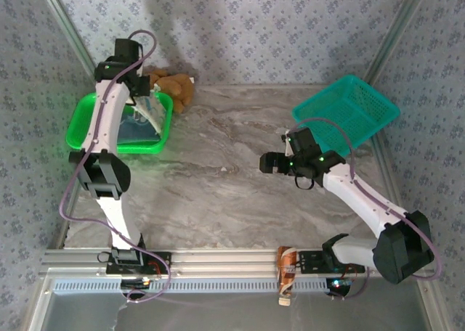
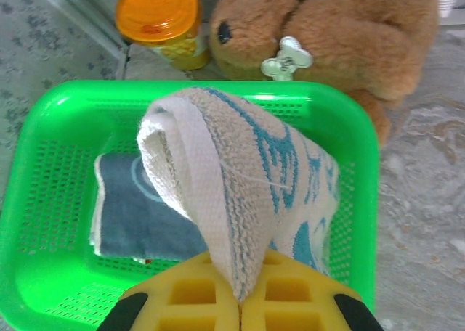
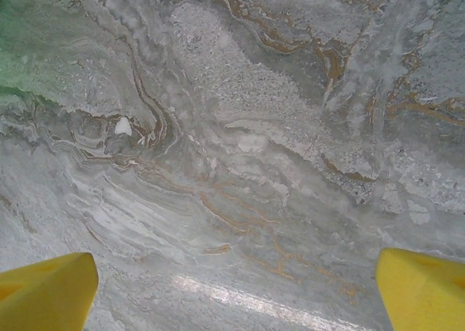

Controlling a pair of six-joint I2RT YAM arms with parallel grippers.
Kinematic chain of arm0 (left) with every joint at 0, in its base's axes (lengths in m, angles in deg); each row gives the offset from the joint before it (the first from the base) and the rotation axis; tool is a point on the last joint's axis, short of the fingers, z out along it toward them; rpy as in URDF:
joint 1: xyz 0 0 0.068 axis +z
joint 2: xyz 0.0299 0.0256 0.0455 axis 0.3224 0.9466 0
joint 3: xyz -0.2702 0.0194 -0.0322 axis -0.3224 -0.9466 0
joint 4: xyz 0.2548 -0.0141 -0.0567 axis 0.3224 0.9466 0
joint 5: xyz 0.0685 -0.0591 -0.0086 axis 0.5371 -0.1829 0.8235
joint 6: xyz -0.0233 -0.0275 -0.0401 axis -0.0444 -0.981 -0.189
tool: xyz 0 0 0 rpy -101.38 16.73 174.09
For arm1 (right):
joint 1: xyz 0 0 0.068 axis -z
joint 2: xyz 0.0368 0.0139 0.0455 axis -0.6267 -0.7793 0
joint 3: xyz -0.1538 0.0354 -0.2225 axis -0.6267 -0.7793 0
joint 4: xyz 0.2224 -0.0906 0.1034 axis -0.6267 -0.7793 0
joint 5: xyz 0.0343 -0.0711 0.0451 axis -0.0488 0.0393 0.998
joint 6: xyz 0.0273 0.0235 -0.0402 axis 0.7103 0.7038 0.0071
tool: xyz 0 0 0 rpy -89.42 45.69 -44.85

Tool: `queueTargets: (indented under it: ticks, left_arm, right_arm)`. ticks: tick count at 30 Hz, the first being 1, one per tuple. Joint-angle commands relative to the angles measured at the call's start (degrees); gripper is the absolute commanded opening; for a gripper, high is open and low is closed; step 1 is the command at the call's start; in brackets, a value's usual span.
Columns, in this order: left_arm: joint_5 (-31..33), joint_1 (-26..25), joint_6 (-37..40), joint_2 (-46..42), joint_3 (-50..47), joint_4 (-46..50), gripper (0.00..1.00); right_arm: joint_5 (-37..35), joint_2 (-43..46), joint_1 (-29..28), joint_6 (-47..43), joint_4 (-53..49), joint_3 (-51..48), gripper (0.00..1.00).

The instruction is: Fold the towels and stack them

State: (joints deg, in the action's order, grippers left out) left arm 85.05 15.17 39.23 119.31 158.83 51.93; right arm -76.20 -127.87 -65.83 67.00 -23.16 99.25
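Observation:
My left gripper is shut on a pale towel with blue printed motifs, which hangs folded above the green basket. A blue-grey towel lies folded flat on the basket's floor beneath it. From above, the left gripper hovers over the green basket at the table's far left, with the pale towel partly hidden by the arm. My right gripper hangs open over bare marble near the table's middle, its yellow fingertips far apart with nothing between them.
A brown plush toy sits just behind the green basket, next to an orange-lidded jar. A teal basket stands tilted at the far right. Patterned walls close in the marble table.

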Motion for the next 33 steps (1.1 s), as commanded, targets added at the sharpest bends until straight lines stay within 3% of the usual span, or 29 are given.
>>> queueTargets:
  ticks: [1,4,7,8,10,12,17,26,30,31,33]
  left_arm:
    - [-0.67,2.88,-0.26,0.75,-1.04,-1.23,0.0]
    - [-2.91,6.27,-0.43,1.77,-1.55,-2.3,0.0]
    - [-6.53,9.85,-0.78,4.5,-0.62,-2.79,0.06]
    - [-8.07,11.05,-1.22,5.68,-0.02,-2.79,0.13]
    - [-12.53,14.05,-2.64,8.66,2.66,-2.11,0.44]
    - [-14.73,16.03,-3.91,11.26,5.77,-1.25,0.49]
    - [-16.38,16.98,-6.16,13.73,10.93,-0.24,0.73]
    - [-17.65,15.71,-9.87,6.79,5.85,-0.59,0.88]
    - [-17.44,13.83,-11.44,-0.18,-2.08,-2.81,0.94]
    - [-16.99,13.04,-12.02,-2.65,-5.5,-4.02,0.99]
    - [-16.04,11.45,-13.25,-7.69,-12.51,-7.26,1.0]
  right_arm:
    - [0.67,-0.73,0.39,-0.15,0.11,0.69,1.0]
    - [0.56,-0.91,0.33,-0.09,0.02,1.09,1.0]
    - [0.32,-0.99,0.37,-0.07,-0.15,1.49,1.0]
    - [0.15,-1.01,0.32,-0.07,-0.25,1.58,1.0]
    - [-0.16,-0.78,0.37,-0.07,-0.65,2.0,1.0]
    - [-0.37,-0.37,0.33,-0.07,-1.19,1.96,1.0]
    - [-0.36,0.41,0.38,0.31,-2.31,1.69,1.0]
    - [0.05,0.36,0.66,1.7,-0.33,0.17,1.0]
    - [-0.67,0.47,1.45,1.3,-0.05,0.19,1.0]
    - [-1.11,0.76,1.91,1.13,0.18,0.06,1.0]
    - [-2.21,1.53,2.8,0.9,0.5,-0.2,1.0]
